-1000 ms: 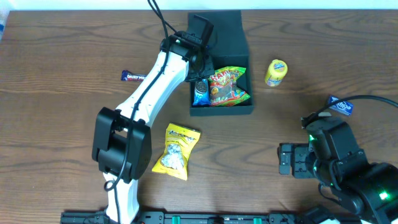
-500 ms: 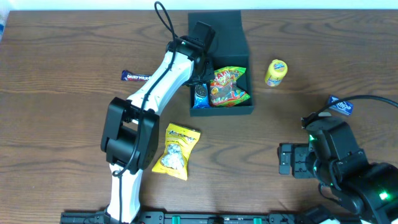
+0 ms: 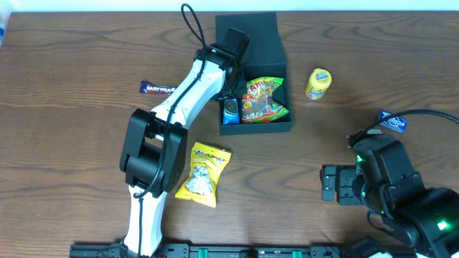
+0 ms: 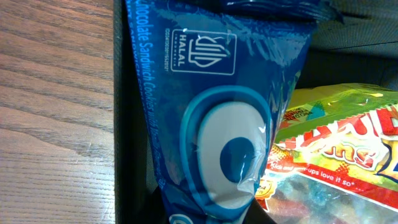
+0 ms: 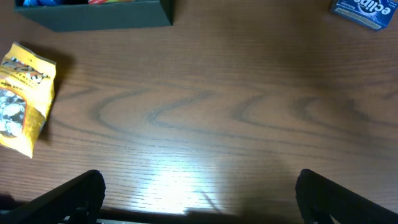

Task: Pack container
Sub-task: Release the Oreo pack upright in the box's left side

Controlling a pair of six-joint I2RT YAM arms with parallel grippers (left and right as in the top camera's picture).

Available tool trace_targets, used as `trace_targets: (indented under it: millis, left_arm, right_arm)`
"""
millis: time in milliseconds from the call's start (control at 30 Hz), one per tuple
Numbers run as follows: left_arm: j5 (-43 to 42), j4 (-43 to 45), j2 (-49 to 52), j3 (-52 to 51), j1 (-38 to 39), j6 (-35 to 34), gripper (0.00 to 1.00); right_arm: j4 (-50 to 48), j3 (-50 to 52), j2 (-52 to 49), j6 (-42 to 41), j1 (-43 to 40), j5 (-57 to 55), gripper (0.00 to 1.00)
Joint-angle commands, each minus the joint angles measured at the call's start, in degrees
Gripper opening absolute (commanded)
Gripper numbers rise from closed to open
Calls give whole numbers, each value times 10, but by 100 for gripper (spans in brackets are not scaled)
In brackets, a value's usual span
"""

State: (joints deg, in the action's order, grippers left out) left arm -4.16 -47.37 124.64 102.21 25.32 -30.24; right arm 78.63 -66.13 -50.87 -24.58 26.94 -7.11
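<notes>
Partly packed: the container [image 3: 254, 127], upper centre of the worktop [image 3: 72, 158], holds a gummy bag [image 3: 264, 100], and the left fingers seem clamped on a blue cookie packet [image 4: 217, 124] inside it, while a yellow snack bag [image 3: 203, 174], chocolate bar [image 3: 156, 89], yellow tub [image 3: 318, 84] and blue gum pack [image 3: 393, 122] wait outside, with the right fingers [image 5: 81, 193] spread apart.

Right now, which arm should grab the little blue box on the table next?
Right, probably. The right tool is open and empty, and the blue box lies close to it. The left tool is at the container, holding a blue cookie packet.
</notes>
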Motion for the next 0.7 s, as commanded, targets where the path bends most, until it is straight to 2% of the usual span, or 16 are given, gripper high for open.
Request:
trace_targets:
  millis: [0, 67, 267, 467, 667]
  left_arm:
    - [16, -2, 7, 14, -2, -7, 6]
    - [16, -2, 7, 14, -2, -7, 6]
    - [16, -2, 7, 14, -2, -7, 24]
    - [16, -2, 7, 14, -2, -6, 33]
    - [16, -4, 5, 15, -2, -7, 35]
  right_arm:
    - [1, -1, 3, -7, 5, -1, 99]
    - [1, -1, 3, -7, 5, -1, 99]
    - [1, -1, 3, -7, 5, -1, 99]
    - [1, -1, 3, -7, 5, -1, 99]
    - [1, -1, 3, -7, 5, -1, 99]
